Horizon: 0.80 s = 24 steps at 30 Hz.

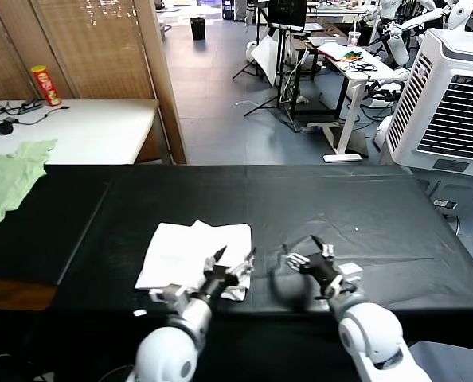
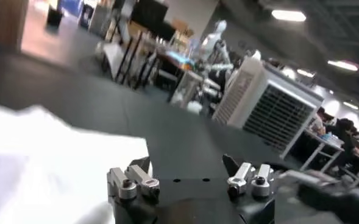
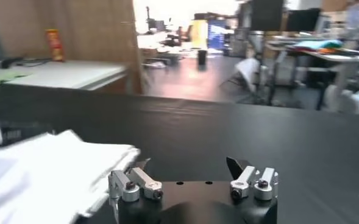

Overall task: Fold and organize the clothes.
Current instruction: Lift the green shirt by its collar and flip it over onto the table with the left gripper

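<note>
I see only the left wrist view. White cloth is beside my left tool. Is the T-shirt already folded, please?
Observer: In the head view the white T-shirt lies folded into a rough rectangle on the black table; the left tool is open at its near right corner.
Operator: Where is the right tool?
Observer: The right tool is open above bare table, right of the T-shirt, apart from it.
Operator: Is there another garment?
Observer: A pale green garment lies at the table's far left, away from the T-shirt.
</note>
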Tool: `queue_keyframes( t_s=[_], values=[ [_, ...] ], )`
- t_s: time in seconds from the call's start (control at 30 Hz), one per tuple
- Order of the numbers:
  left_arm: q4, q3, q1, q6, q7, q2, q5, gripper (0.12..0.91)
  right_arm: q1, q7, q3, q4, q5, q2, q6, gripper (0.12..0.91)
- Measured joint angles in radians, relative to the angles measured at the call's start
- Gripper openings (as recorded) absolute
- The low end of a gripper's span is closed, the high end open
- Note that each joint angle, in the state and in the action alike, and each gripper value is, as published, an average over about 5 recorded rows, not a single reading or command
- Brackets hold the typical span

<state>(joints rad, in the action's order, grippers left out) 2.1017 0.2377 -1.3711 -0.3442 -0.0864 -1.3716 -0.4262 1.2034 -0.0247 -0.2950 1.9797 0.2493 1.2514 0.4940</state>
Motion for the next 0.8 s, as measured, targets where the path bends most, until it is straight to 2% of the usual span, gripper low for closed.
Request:
queue_keyframes(
  t_s=[0.1, 0.23, 0.47, 0.63, 0.8],
  values=[
    [0.007, 0.063, -0.013, 0.035, 0.003, 0.064, 0.032, 0.798, -0.048, 0.01, 0.059, -0.048, -0.044, 0.016, 0.003, 0.798],
    [-0.016, 0.162, -0.015, 0.066, 0.004, 0.143, 0.013, 0.798, -0.091, 0.012, 0.119, -0.11, -0.123, 0.047, 0.017, 0.798],
    [-0.094, 0.292, -0.002, 0.086, 0.007, 0.196, -0.04, 0.798, -0.096, 0.005, 0.161, -0.148, -0.224, 0.078, 0.055, 0.798],
    [-0.151, 0.328, 0.01, 0.084, 0.015, 0.2, -0.117, 0.798, -0.069, 0.038, 0.134, -0.108, -0.203, 0.061, 0.04, 0.798],
    [-0.201, 0.341, 0.018, 0.067, 0.026, 0.196, -0.221, 0.798, -0.034, 0.108, 0.087, -0.03, -0.095, 0.035, -0.024, 0.798]
  ],
)
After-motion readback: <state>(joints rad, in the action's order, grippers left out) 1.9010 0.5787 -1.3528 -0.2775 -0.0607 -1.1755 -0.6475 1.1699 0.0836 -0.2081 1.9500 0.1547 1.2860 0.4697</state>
